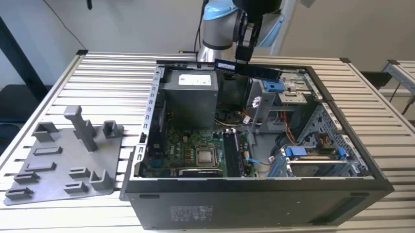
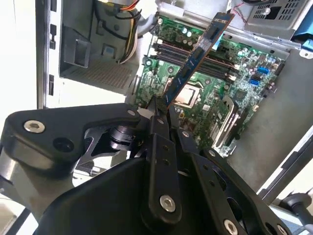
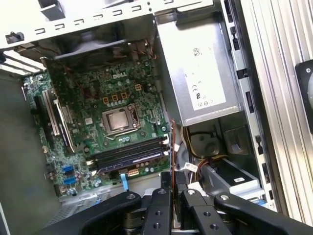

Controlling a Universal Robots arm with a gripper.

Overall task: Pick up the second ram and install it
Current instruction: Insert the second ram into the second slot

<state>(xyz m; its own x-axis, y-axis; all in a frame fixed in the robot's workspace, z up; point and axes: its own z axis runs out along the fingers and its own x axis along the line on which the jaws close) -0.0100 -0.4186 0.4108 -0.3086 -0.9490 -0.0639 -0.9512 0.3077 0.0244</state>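
A: Gripper (image 2: pixel 159 108) status?

B: Fingers clamped on the second ram (image 2: pixel 198 51), gripped near the middle, the stick poking out on both sides of the tips. In the first wrist view it's edge-on, a thin blade.

A: Where's the stick rel. to the board?

B: In the air, well above it, touching nothing. Exterior view has it roughly level over the far rim of the case (image 1: pixel 259 194).

A: So which step?

B: My read: pickup done, install not yet. It's the carry/align phase.

A: What does seating call for?

B: Judgement only: contact edge turned down, stick parallel w/ the memory slots (image 3: pixel 129 155), a straight even press. Thin board, so a skewed push could bind it.

A: Any slot already filled?

B: Can't tell.

A: What's in the case?

B: Lid off. Motherboard (image 3: pixel 83 93) w/ CPU socket (image 3: pixel 119 120) mid-board, slots just beside it. Power supply (image 3: pixel 198 73) in one corner, cable bundle below it. Blue clips (image 1: pixel 275 86) on the drive cage at the exterior view's right.

A: Outside it?

B: Grey tray (image 1: pixel 48 165) w/ upright posts on the slatted table (image 1: pixel 110 73), at the exterior view's left, just beside the case.
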